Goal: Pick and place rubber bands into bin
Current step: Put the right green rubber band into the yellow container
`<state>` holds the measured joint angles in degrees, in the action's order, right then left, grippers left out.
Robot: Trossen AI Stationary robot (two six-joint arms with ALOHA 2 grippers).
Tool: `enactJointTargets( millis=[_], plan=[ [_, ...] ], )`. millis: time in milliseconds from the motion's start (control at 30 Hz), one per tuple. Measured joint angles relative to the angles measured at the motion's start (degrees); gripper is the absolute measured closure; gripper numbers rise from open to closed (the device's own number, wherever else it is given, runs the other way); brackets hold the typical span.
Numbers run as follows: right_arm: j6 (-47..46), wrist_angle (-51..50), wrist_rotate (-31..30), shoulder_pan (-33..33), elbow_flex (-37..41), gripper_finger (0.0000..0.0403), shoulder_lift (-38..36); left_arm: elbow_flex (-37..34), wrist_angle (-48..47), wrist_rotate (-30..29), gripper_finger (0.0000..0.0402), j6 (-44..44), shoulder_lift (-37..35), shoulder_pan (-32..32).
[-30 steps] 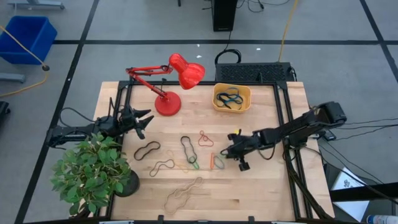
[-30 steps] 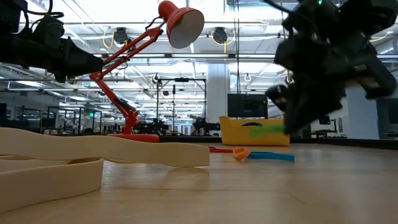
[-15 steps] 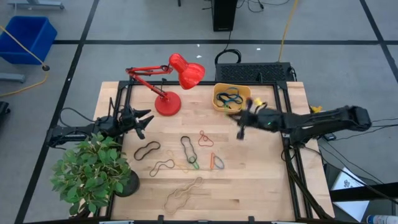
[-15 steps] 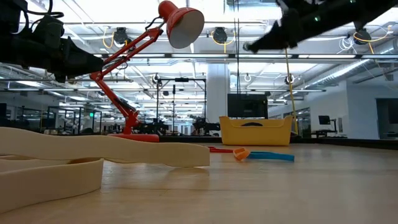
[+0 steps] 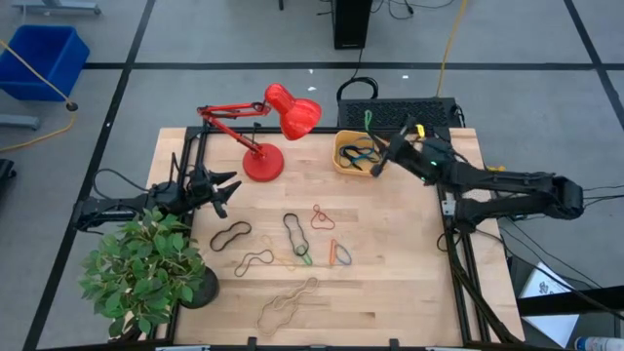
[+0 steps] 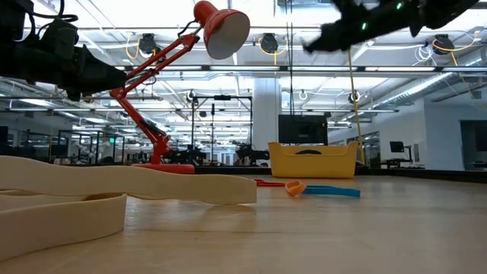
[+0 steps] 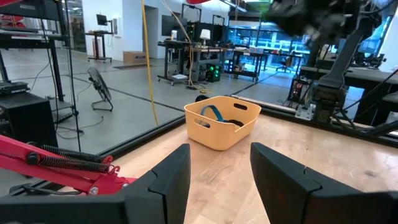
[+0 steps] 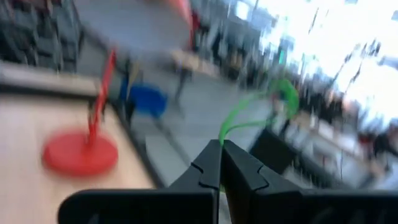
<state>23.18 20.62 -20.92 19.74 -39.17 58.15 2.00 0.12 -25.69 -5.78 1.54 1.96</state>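
My right gripper is raised over the orange-yellow bin and is shut on a green rubber band. The bin stands at the far side of the table and holds blue and black bands. It also shows in the low view and the left wrist view. Several bands lie flat on the table: black, tan, black-green, red, orange-blue. My left gripper waits open by the plant. My right gripper pinches the green band at one end of its loop between its two shut fingertips. The rest of the loop arcs out past the fingertips, lifted clear of the table and the bin.
A red desk lamp stands at the far left of the bin. A potted plant stands at the near left corner. A large tan band lies near the front edge and fills the low view's foreground.
My right gripper has risen from the middle of the table and gone toward the far edge, to above the bin. It has stayed shut on the green band, which is lifted clear of the table.
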Motion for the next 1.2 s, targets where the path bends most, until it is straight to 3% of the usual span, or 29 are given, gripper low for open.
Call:
enactJointTargets(
  millis=[233, 467, 733, 1200],
  plan=[
    [-8.3, -14.7, 0.2, 7.9, -0.4, 0.0403, 7.6, 0.0, 0.0, 0.0, 0.0229, 0.0, 0.0, 0.0],
    [-13.5, -16.2, 7.2, 12.1, -0.4, 0.0403, 15.6, 0.0, 0.0, 0.0, 0.0229, 0.0, 0.0, 0.0],
    [-19.5, -17.9, 7.7, 14.0, -0.4, 0.0403, 22.9, 0.0, 0.0, 0.0, 0.0229, 0.0, 0.0, 0.0],
    [-19.4, -17.4, 7.6, 13.9, -0.4, 0.0374, 22.7, 0.0, 0.0, 0.0, 0.0229, 0.0, 0.0, 0.0]
  ],
)
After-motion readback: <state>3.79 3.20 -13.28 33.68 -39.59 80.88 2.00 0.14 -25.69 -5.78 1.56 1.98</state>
